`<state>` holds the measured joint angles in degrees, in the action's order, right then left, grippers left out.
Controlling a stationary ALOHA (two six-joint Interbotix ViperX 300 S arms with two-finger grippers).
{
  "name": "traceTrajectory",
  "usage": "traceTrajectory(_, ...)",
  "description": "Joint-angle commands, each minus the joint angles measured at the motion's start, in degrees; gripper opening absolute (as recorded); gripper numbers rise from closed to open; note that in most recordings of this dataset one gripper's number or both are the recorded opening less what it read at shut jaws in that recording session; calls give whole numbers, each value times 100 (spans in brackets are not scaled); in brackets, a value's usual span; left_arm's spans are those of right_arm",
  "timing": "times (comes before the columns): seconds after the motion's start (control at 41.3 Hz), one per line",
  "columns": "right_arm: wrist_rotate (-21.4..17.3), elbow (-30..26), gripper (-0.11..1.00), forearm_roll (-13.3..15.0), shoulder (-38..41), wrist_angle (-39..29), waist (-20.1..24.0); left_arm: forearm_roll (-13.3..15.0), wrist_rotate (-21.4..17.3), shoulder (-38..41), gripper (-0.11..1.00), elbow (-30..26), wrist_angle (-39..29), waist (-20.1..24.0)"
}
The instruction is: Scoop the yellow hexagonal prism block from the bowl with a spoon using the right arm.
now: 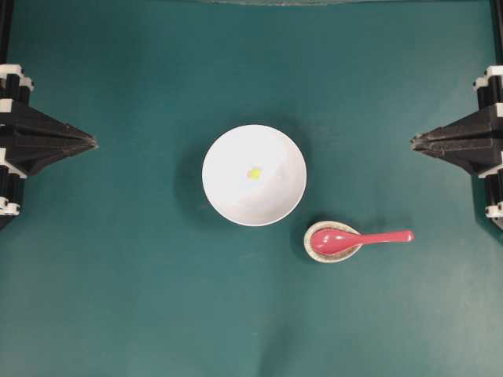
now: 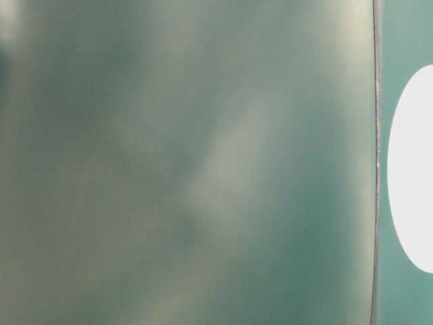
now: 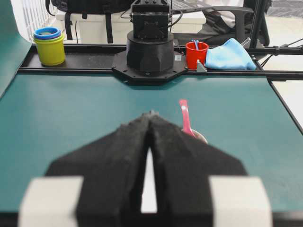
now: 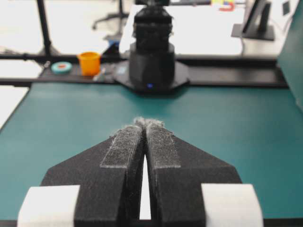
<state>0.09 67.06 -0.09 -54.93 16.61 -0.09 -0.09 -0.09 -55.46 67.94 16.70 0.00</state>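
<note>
Yellow hex block (image 1: 254, 173) sits at centre of white bowl (image 1: 254, 175), mid-table. Red-pink spoon (image 1: 357, 239): scoop in speckled spoon rest (image 1: 332, 242) just R of bowl, handle pointing R. L gripper (image 1: 93, 143) and R gripper (image 1: 414, 141) at table edges, fingers pressed together, holding nothing.
</note>
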Motion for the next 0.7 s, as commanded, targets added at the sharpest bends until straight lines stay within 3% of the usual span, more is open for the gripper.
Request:
traceTrajectory(0.0,-9,-105,0,0,26,35,-35,-62,-18,114,-1,-176,-9,18)
traceTrajectory(0.218,-9,-132,7,0,97,35,-35,-62,-18,167,2,-167,-18,9)
traceTrajectory(0.509,-18,-132,56,-9,97,-18,-35,-62,-18,167,2,-167,-18,9)
traceTrajectory(0.678,-35,-141,63,0,97,-185,-35,-62,-18,167,2,-167,-18,9)
